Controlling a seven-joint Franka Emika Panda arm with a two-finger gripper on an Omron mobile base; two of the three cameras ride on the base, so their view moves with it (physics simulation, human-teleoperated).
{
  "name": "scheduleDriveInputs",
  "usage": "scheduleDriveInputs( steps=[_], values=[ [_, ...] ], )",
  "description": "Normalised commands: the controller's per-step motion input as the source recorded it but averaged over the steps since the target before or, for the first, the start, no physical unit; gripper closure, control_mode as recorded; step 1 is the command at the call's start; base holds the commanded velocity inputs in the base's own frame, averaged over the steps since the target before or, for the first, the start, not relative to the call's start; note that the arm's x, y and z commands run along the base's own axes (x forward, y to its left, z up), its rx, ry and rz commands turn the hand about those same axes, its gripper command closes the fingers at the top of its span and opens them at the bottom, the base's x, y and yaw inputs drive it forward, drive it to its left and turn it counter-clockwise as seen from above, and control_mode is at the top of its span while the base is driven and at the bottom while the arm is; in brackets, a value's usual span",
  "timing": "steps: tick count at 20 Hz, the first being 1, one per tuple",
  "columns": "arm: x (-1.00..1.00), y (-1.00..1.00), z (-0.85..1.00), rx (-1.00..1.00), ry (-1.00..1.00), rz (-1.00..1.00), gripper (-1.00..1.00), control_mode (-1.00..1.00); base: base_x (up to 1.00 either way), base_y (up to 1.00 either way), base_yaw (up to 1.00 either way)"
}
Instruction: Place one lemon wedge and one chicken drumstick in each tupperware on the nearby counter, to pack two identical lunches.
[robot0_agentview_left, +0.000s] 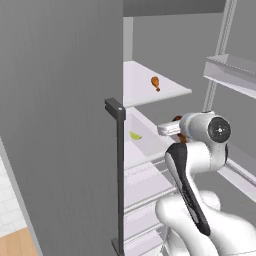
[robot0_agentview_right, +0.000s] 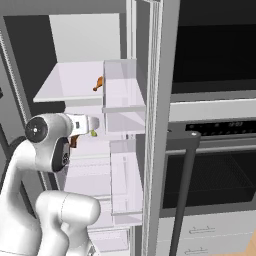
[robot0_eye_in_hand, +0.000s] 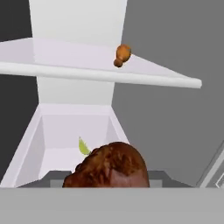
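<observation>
A reddish-brown chicken drumstick (robot0_eye_in_hand: 109, 168) sits right at my gripper (robot0_agentview_left: 172, 129), which is shut on it; the fingers show on either side of the meat. My hand is inside the open fridge, just under the upper shelf. A second chicken drumstick (robot0_agentview_left: 155, 82) (robot0_agentview_right: 98, 83) (robot0_eye_in_hand: 122, 55) lies on that upper glass shelf (robot0_agentview_left: 165, 93). One yellow-green lemon wedge (robot0_agentview_left: 135, 135) (robot0_agentview_right: 93, 133) (robot0_eye_in_hand: 84, 147) rests on the lower shelf, just beyond the held drumstick. The tupperwares and the counter are out of view.
A grey fridge door with a dark vertical handle (robot0_agentview_left: 119, 165) stands close on the left. Clear door bins (robot0_agentview_right: 123, 90) hang on the right side of the fridge opening. A built-in oven (robot0_agentview_right: 215, 170) and pale drawers (robot0_agentview_right: 200, 231) lie further right.
</observation>
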Motion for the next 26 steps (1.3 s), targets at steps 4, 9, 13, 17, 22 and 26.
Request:
scheduleDriveInputs(
  steps=[4, 9, 13, 17, 22, 26],
  values=[
    [-1.0, 0.08, 0.9, -0.04, 0.31, 0.09, 1.0, -1.0, 0.0, 0.0, 0.0],
    [-0.99, 0.15, 0.58, -0.14, 0.4, 0.1, 1.0, -1.0, 0.0, 0.0, 0.0],
    [-0.84, 0.46, 0.02, -0.27, 0.44, 0.12, 1.0, -1.0, 0.0, 0.0, 0.0],
    [0.0, 0.0, 0.0, 0.0, 0.0, 0.0, 1.0, 1.0, -1.0, 0.09, 0.16],
    [0.0, 0.0, 0.0, 0.0, 0.0, 0.0, 1.0, 1.0, -1.0, -0.01, 0.1],
    [0.0, 0.0, 0.0, 0.0, 0.0, 0.0, 1.0, 1.0, -1.0, -0.19, 0.0]
  ],
)
